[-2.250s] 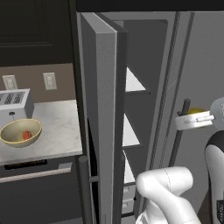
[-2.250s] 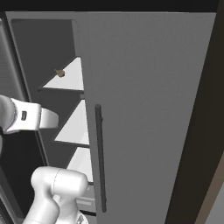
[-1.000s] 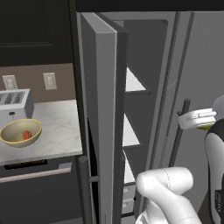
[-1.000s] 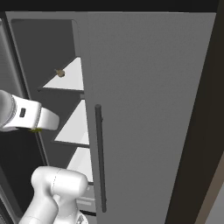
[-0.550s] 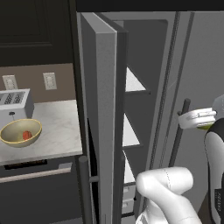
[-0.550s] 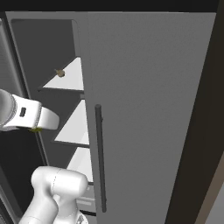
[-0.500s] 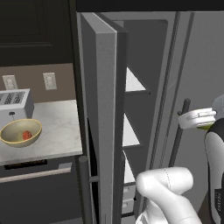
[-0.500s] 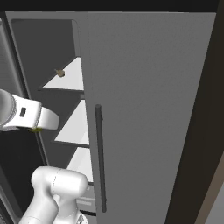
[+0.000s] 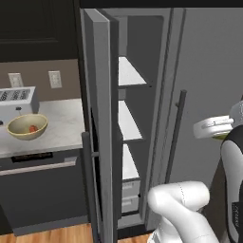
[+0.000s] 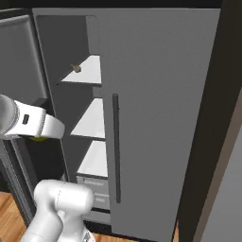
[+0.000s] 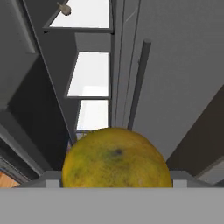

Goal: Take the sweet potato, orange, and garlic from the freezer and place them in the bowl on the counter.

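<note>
My gripper is shut on the orange, a yellow-olive fruit that hides the fingertips in the hand view. The hand hangs in front of the fridge's right door, level with the middle shelves, and a yellow sliver of the orange shows under it. The freezer door stands open. A small tan garlic lies on the top white shelf. On the counter at the left, the pale yellow bowl holds the reddish sweet potato.
A silver toaster stands behind the bowl against the wall. The open freezer door stands between the hand and the counter. The right fridge door, with its long dark handle, is closed. Grey drawers sit low in the freezer.
The hand with the orange has shifted and tilted only slightly in front of the fridge. Bowl, sweet potato and garlic have not moved.
</note>
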Robot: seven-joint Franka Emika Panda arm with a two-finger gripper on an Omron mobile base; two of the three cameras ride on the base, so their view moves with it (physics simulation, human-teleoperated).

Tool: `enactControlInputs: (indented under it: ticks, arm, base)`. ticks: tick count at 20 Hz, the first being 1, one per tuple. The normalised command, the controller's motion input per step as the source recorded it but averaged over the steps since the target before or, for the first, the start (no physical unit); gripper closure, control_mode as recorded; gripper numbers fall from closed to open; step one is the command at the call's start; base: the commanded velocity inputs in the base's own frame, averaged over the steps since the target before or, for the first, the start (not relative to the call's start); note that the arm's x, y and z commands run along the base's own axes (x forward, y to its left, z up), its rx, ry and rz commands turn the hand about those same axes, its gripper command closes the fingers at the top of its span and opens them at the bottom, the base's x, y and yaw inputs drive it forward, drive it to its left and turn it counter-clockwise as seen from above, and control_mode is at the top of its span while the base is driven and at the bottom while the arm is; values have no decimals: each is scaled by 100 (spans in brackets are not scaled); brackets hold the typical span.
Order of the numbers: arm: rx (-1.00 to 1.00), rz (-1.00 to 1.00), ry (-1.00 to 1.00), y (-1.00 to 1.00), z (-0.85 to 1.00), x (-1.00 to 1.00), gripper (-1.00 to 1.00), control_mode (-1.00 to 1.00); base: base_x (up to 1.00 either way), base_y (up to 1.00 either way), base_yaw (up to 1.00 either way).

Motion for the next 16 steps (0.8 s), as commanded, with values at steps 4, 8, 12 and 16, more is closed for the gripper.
enactControlInputs:
  ticks: [4, 8, 12, 16]
  arm:
    - [0, 0, 0, 0, 0, 0, 100, 100]
    - [0, 0, 0, 0, 0, 0, 100, 100]
    - [0, 0, 0, 0, 0, 0, 100, 100]
    - [0, 0, 0, 0, 0, 0, 100, 100]
  base:
    - [-97, -4, 0]
    - [-78, 0, 0]
    - [-61, 22, 0]
    - [-45, 69, 0]
